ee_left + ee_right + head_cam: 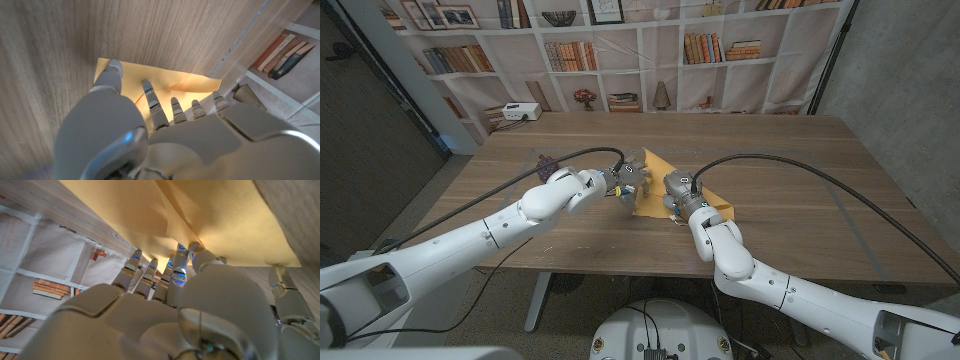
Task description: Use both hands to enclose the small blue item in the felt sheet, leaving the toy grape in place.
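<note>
Between the two hands, near the middle of the worktop [790, 160], lies the felt sheet [660, 165], yellow-orange and partly folded so that one corner points away from the robot. At its near left edge the left hand [626, 184] has its fingers [150, 100] spread apart and reaching onto the felt, their tips on or just over the surface; it grips nothing that I can see. At the sheet's near right edge the right hand [678, 193] has its fingertips [194, 250] tucked against a raised fold of the felt, with the sheet arching over them in the right wrist view; whether it pinches the fold or only presses against it, I cannot tell. The small blue item cannot be made out, and any blue near the right hand's fingertips may be the hand's own parts. Beyond the left hand, toward the worktop's far left, sits the toy grape [548, 161], dark purple, well apart from the sheet. Behind the worktop stands a white bookshelf [620, 50] holding books and small ornaments.
</note>
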Motion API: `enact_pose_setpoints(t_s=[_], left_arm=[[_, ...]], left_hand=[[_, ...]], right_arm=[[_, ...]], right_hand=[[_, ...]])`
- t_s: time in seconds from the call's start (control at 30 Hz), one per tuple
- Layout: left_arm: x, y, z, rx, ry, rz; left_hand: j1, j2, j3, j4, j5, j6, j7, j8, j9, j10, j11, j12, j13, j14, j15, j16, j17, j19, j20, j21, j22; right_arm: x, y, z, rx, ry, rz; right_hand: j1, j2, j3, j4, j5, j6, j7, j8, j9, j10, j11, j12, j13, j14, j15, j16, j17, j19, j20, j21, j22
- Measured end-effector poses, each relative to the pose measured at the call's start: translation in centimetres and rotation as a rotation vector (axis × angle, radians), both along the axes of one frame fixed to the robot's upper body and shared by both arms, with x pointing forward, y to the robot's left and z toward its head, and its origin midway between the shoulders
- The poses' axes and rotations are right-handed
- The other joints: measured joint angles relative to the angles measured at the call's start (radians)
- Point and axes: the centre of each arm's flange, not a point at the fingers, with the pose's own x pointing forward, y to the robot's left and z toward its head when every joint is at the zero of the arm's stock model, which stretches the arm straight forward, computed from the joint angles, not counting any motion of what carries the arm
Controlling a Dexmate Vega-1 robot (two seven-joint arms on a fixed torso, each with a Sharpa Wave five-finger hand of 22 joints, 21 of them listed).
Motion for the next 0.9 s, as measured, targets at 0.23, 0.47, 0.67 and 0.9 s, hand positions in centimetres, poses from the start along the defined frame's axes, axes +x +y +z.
enact_pose_setpoints(t_s=[0.23, 0.47, 0.67, 0.9], left_arm=[[0.1, 0.4, -1.7, -0.007, -0.102, -0.064], [0.1, 1.0, -2.6, -0.033, -0.185, -0.108], [-0.1, 1.3, -2.1, -0.108, -0.24, -0.142], [-0.5, 1.8, -0.9, -0.227, -0.303, -0.17]], left_hand=[[0.103, 0.085, 0.005, -0.007, -0.032, 0.028, 0.028, 0.096, 0.014, 0.16, -0.035, 0.037, -0.004, 0.131, -0.042, 0.025, -0.005, 0.127, -0.037, 0.066, 0.0], [0.149, 0.132, 0.015, -0.005, -0.054, 0.32, 0.088, 0.115, 0.013, 0.21, -0.04, 0.043, -0.008, 0.177, -0.042, 0.035, -0.005, 0.168, -0.05, 0.086, 0.0], [0.123, 0.173, 0.003, 0.014, -0.062, 0.312, 0.055, 0.102, 0.017, 0.21, -0.04, 0.036, -0.005, 0.2, -0.043, 0.042, 0.001, 0.19, -0.047, 0.105, -0.003], [0.103, 0.196, 0.001, 0.028, -0.063, 0.296, 0.006, 0.097, 0.035, 0.199, -0.044, 0.035, 0.0, 0.223, -0.042, 0.05, 0.007, 0.202, -0.045, 0.112, -0.003]], right_arm=[[0.1, -0.1, 0.0, 0.0, 0.001, 0.001], [0.2, -0.2, 0.1, -0.001, 0.001, 0.001], [0.3, -0.4, 0.2, -0.005, 0.003, 0.0], [0.3, -0.8, 0.2, -0.012, 0.018, -0.006]], right_hand=[[-0.003, -0.003, 0.005, -0.003, 0.004, 0.003, 0.003, -0.001, 0.0, 0.0, 0.0, -0.003, 0.0, 0.0, 0.0, 0.0, -0.005, 0.0, 0.0, 0.0, -0.004], [-0.007, -0.007, 0.011, 0.003, 0.012, 0.003, 0.003, -0.004, -0.004, -0.004, -0.004, -0.018, 0.0, 0.0, 0.0, 0.0, -0.005, 0.0, 0.0, 0.0, -0.003], [-0.007, -0.007, 0.016, 0.008, 0.012, -0.01, -0.01, -0.015, -0.004, -0.019, 0.0, -0.03, 0.0, -0.008, 0.0, 0.0, -0.005, 0.0, 0.0, 0.0, -0.001], [-0.019, -0.002, 0.02, 0.012, 0.012, -0.025, -0.025, -0.024, -0.002, -0.04, -0.003, -0.044, 0.0, -0.018, 0.0, 0.0, -0.005, 0.0, 0.0, 0.0, -0.001]])
